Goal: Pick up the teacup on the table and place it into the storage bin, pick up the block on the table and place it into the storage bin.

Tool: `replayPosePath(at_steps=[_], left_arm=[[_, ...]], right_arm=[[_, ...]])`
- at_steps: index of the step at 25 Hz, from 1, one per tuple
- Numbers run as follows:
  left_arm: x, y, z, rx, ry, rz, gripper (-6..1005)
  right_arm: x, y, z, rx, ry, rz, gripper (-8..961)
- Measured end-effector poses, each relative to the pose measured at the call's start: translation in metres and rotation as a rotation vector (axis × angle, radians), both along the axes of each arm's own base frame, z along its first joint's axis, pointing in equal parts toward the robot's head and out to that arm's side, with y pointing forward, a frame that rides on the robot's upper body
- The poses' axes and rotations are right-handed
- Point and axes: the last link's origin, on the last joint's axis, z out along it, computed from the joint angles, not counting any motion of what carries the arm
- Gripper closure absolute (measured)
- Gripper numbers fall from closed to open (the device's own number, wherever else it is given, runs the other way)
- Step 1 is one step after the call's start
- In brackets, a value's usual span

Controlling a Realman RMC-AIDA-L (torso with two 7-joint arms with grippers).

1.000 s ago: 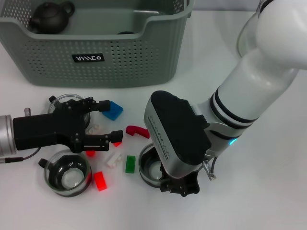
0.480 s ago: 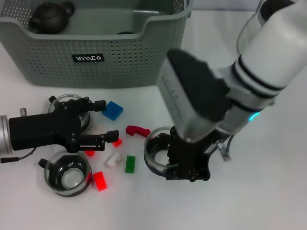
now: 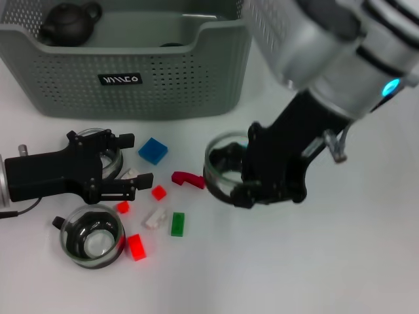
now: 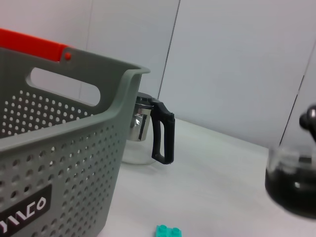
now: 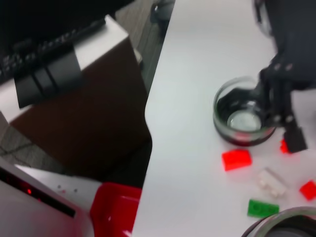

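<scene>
The grey-green storage bin stands at the back left, and its perforated wall fills the left part of the left wrist view. My right gripper is shut on the rim of a glass teacup, held above the table just right of the bin's front corner. That cup's rim shows in the right wrist view. My left gripper hovers open over the scattered blocks, near a blue block and a small red one. Another teacup sits on the table at the front left, and one more lies partly behind the left gripper.
A dark teapot lies in the bin. Loose blocks include a red curved piece, a white one, a green one and a red one. A glass pitcher and a teal block lie beyond the bin's corner.
My right gripper closed on the teacup at the front middle, lifted it and carried it up and back toward the bin. The left gripper drew back slightly to the left.
</scene>
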Motion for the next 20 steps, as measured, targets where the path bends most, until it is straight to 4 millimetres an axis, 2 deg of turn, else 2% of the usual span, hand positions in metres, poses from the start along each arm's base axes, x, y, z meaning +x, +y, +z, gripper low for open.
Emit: replayPosePath(at_steps=[5,8,9,13,15,16,17,20], left_arm=[[-0.001,0.001,0.000,0.000,0.006,0.003,110],[0.000,0.001,-0.001,-0.003,0.007,0.004,110],[0.001,0.002,-0.002,-0.003,0.004,0.001,110],[0.002,0.002,-0.003,-0.007,0.000,-0.002,111],[0.003,0.003,-0.005,-0.008,-0.002,-0.004,111],[0.004,0.003,-0.005,-0.009,-0.002,-0.004,111],[0.004,0.003,-0.006,-0.011,-0.003,-0.006,111],[0.007,0.005,-0.008,-0.022,0.000,-0.016,111]], right_arm=[[-0.026,0.013,0.019,0.039,0.080,0.005,895],[-0.041,0.021,0.024,0.073,0.117,0.035,894],[-0.052,0.029,0.023,0.132,0.144,0.061,894],[-0.064,0.041,0.017,0.219,0.182,0.091,893],[-0.071,0.051,0.013,0.283,0.221,0.109,893],[-0.079,0.062,0.008,0.349,0.280,0.124,893],[-0.079,0.062,0.008,0.349,0.280,0.124,893],[-0.089,0.079,0.000,0.423,0.360,0.143,894]])
